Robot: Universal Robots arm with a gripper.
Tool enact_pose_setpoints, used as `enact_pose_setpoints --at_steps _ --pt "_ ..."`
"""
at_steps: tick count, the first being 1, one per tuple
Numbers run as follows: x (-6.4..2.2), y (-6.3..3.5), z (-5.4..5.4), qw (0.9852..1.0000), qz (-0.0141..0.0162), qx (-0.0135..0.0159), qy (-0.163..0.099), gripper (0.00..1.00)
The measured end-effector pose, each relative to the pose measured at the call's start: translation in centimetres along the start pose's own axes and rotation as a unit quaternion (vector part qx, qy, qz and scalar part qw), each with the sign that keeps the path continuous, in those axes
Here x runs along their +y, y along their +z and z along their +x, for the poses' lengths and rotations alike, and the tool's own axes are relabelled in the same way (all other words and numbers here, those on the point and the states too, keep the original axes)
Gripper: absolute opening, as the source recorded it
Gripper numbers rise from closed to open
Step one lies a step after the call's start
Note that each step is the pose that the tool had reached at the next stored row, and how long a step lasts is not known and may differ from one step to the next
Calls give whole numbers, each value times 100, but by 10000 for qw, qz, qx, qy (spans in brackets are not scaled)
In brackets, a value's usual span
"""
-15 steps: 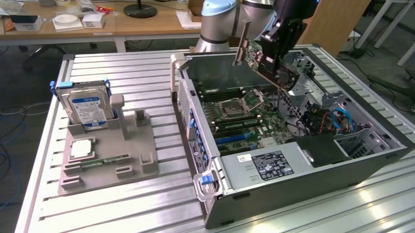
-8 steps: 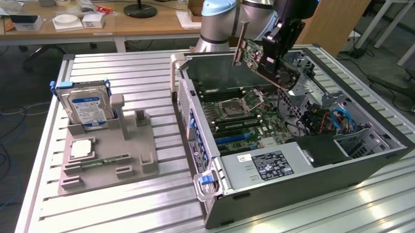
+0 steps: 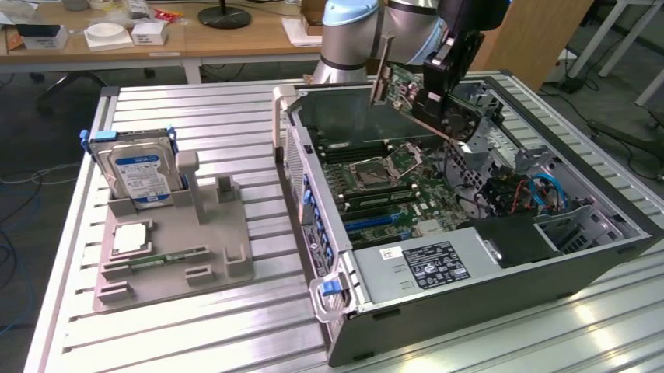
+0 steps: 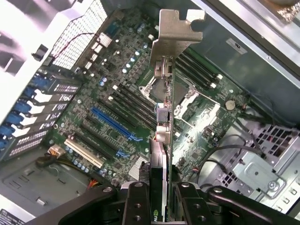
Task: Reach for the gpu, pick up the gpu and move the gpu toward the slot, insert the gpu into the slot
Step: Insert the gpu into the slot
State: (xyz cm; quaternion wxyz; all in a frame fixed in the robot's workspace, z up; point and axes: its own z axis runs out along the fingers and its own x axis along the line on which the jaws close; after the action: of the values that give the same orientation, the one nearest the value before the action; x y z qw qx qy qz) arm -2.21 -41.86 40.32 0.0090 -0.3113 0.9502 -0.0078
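The gripper [image 4: 158,190] pinches the gpu [image 3: 400,85] by one edge between its fingers, holding the card on edge in the air above the motherboard [image 3: 400,190] inside the open computer case [image 3: 498,272].

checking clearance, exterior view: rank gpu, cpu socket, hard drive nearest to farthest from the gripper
1. gpu, held in the gripper.
2. cpu socket, on the motherboard below.
3. hard drive, on the stand, exterior view's left.

Bright even light (glare on table [image 3: 607,320])
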Motion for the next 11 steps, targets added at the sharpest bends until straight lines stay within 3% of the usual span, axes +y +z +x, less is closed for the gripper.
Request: enact_pose_setpoints --at_steps 5,11 --pt "0 0 0 9996 -3 -6 -299 27" --pt "0 1 0 9979 -9 -14 -641 27"
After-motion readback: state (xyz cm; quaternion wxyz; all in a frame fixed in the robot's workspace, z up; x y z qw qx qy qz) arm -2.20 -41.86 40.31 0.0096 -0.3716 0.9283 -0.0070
